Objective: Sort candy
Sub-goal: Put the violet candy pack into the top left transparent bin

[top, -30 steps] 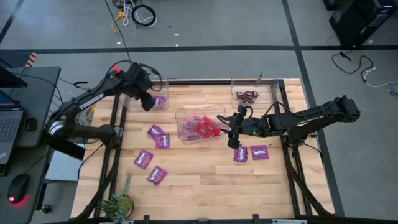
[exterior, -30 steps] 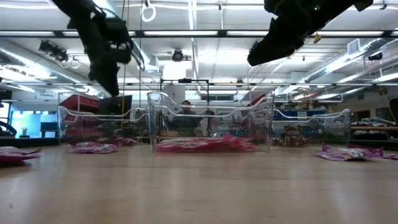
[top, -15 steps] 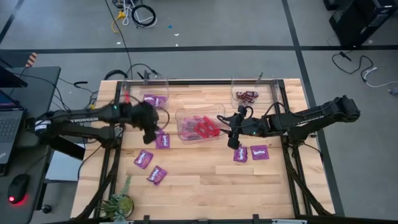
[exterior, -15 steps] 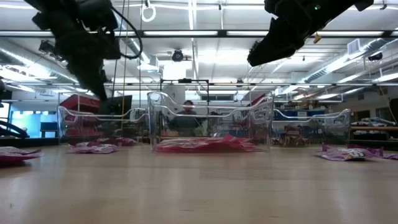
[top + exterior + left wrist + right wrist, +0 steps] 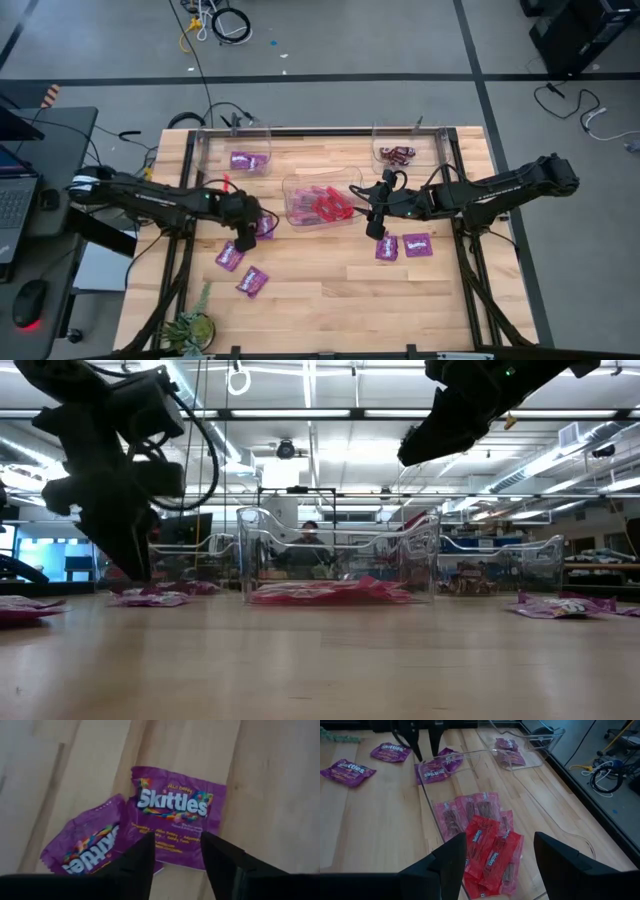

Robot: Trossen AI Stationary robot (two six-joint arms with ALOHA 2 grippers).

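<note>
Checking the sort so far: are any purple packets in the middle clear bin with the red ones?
No, the middle clear plastic bin holds only shiny red wrapped packets and pink see-through ones; purple packets sit in another bin.

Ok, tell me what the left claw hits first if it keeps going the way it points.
The left claw, open, points down at two overlapping purple Skittles packets. It would probably meet the upper packet first, then the wooden table. How far above it hangs is unclear.

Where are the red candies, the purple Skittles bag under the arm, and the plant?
red candies [image 5: 487, 852], right wrist view, on the top red wrapper.
purple Skittles bag [image 5: 172, 815], left wrist view, on its printed front.
plant [image 5: 190, 325], high view, on its leaves.
</note>
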